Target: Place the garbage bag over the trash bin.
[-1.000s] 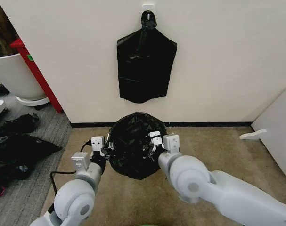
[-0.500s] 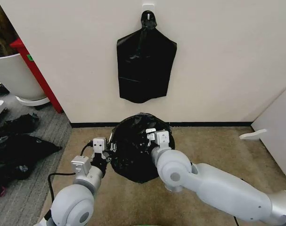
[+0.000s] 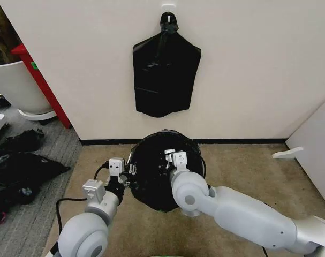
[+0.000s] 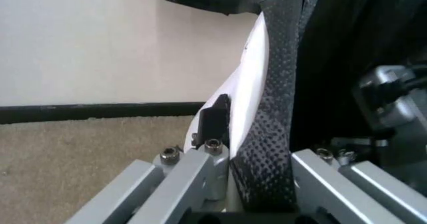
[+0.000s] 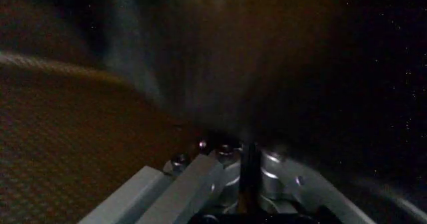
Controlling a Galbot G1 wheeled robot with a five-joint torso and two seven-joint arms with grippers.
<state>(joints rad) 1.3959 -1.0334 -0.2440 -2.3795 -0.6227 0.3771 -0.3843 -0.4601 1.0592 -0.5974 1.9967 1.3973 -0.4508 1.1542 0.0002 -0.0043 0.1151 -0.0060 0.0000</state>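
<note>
Left gripper pinched garbage bag against trash bin rim, left side. Right gripper buried inside bag; I judged jaws nearly closed on film. Risk: thin plastic could tear or slip off rim if I pulled unevenly.

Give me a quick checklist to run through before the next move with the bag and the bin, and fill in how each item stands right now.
1. Left gripper holds the garbage bag edge: ok, dotted black film sits between its fingers.
2. Right gripper holds the bag: cannot tell, its wrist view is dark and blurred.
3. Bag covers the trash bin mouth: ok in the head view, black film spans the top.
4. Bag pulled down over the rim all round: cannot tell; white wall shows beside the left gripper.
5. Bin upright: ok in the head view; base resting on the carpet: cannot tell.
</note>
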